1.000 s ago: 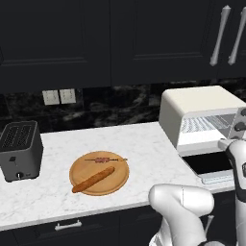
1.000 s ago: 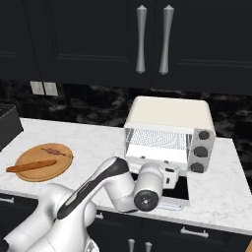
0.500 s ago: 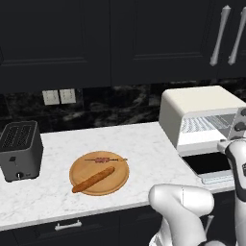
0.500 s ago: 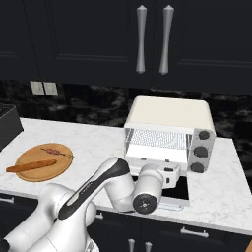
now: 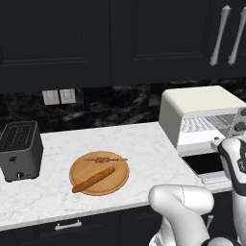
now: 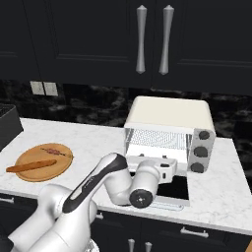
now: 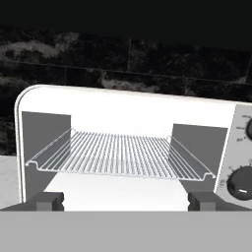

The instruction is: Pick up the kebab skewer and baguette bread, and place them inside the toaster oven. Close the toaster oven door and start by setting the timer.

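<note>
At the far left of the table (image 5: 144,144) a dark slot toaster (image 5: 19,149) is sitting, and just right of it a round wooden board (image 5: 99,173) is carrying both foods: the kebab skewer (image 5: 104,159) is lying across the far side, the baguette bread (image 5: 93,179) is lying nearer the front edge, close beside it but apart. Further right, the toaster oven (image 6: 170,134) is standing with its toaster oven door (image 6: 165,188) dropped flat and the wire rack (image 7: 120,153) sitting bare. The gripper (image 7: 125,201) is hovering in front of that opening, well away from the board, its jaws standing wide apart and holding nothing. Judging from here, the arm is having to swing a long way left, so an elbow could be clipping the lowered door. The thin skewer may also be slipping from a wide grasp, or the baguette rolling off the board if nudged.
</note>
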You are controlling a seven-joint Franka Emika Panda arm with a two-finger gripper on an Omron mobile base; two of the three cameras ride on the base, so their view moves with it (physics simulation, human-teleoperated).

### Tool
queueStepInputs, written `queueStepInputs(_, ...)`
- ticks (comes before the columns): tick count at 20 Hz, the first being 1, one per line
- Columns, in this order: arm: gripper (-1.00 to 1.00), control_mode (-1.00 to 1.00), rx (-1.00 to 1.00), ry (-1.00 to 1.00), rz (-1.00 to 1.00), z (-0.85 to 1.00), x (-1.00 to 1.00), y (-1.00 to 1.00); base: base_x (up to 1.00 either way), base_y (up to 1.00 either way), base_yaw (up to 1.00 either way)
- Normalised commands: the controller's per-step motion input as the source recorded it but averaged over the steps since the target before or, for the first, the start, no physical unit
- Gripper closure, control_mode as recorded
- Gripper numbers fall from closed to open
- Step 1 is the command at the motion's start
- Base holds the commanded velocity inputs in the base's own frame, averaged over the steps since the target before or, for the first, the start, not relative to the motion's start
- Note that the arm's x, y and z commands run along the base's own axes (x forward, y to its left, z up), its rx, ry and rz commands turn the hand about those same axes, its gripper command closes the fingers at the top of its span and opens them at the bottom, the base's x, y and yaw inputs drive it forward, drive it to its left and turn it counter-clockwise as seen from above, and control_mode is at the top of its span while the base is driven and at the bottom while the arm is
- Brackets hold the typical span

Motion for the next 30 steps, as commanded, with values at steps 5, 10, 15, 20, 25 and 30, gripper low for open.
queueStepInputs(5, -1.00, -1.00, 0.00, 0.00, 0.00, 0.04, 0.30, 0.00, 0.00, 0.00, 0.00)
queueStepInputs(10, -1.00, -1.00, 0.01, 0.02, 0.00, 0.00, 0.37, -0.01, 0.00, 0.00, 0.00)
queueStepInputs(15, -1.00, -1.00, 0.04, 0.05, 0.00, 0.00, 0.44, -0.05, 0.00, 0.00, 0.00)
queueStepInputs(20, -1.00, -1.00, 0.02, 0.04, 0.00, 0.00, 0.41, -0.02, 0.00, 0.00, 0.00)
queueStepInputs(25, -1.00, -1.00, 0.00, 0.05, 0.00, 0.00, 0.38, 0.00, 0.00, 0.00, 0.00)
queueStepInputs(30, -1.00, -1.00, 0.01, 0.04, 0.00, -0.16, 0.17, -0.02, 0.00, 0.00, 0.00)
